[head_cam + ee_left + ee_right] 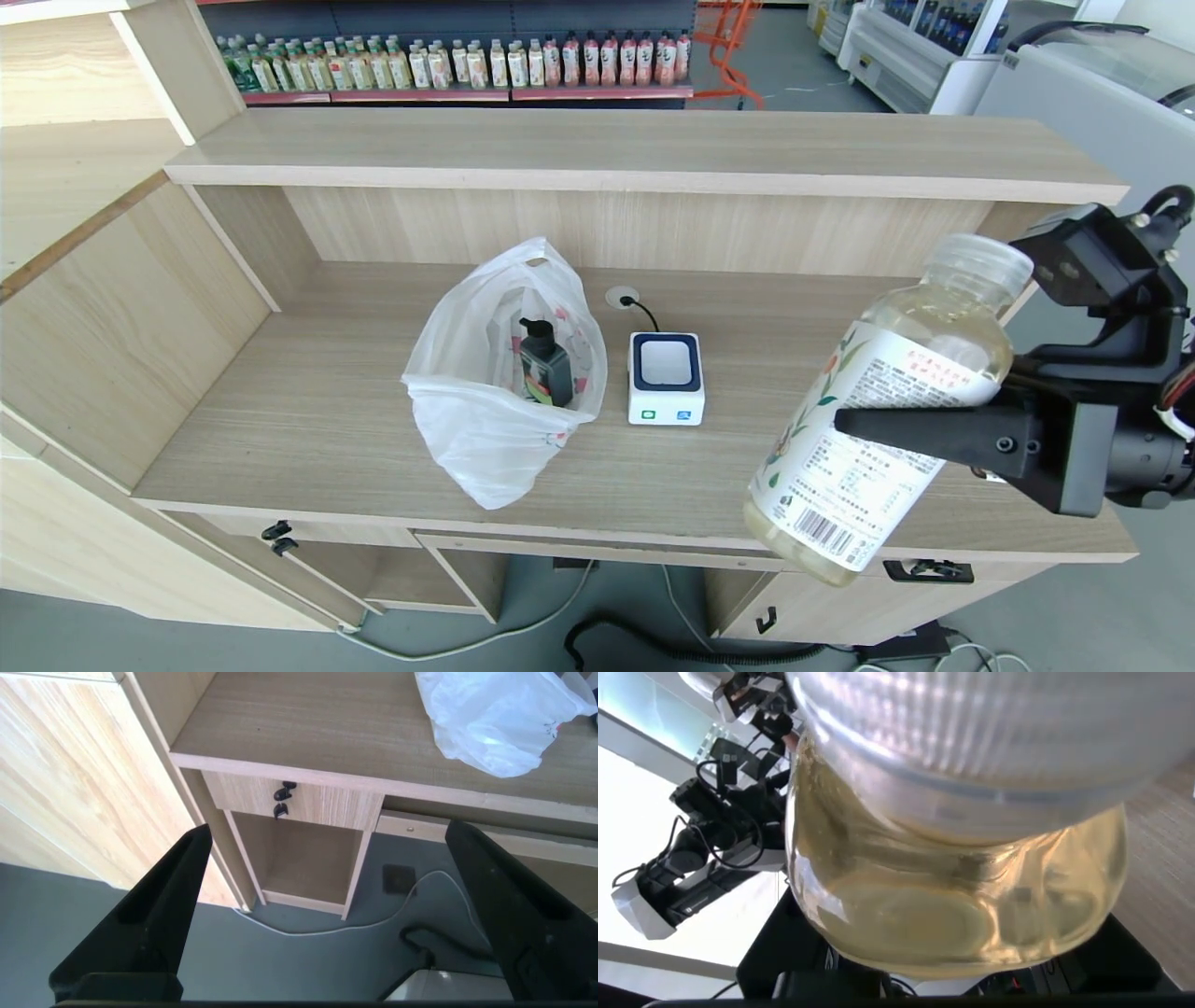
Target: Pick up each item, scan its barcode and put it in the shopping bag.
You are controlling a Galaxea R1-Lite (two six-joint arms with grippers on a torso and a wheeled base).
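— While the right gripper (896, 411) sits off at the right end of the counter (308, 420), what has it got?

— A clear plastic drink bottle (840, 495) of pale yellow liquid. The jaws are clamped across its middle, and one dark finger (943, 437) lies over the white label. The other finger is hidden behind the bottle.

— How is the bottle sitting?

— It is tilted in the air, clear of the wood, with its cap (976, 266) up and to the right. The base hangs low over the counter's front edge. The barcode (822, 532) near the base faces the head camera. In the right wrist view the bottle (962, 887) is pressed up close to the lens.

— And the scanner?

— The white barcode scanner (666, 378) stands mid-counter, well apart from the bottle. Its dark-framed window faces up and its cable (642, 313) runs back to a hole in the top.

— The bag?

— The white plastic shopping bag (485, 439) is just beside the scanner on its left. Its mouth is open and a dark pump bottle (546, 369) stands upright inside.

— The other arm?

— The left gripper (327, 849) is out in front of the counter, and its jaws are spread wide around nothing. Beyond it are the counter's front edge, an open cupboard and one corner of the bag (495, 719).
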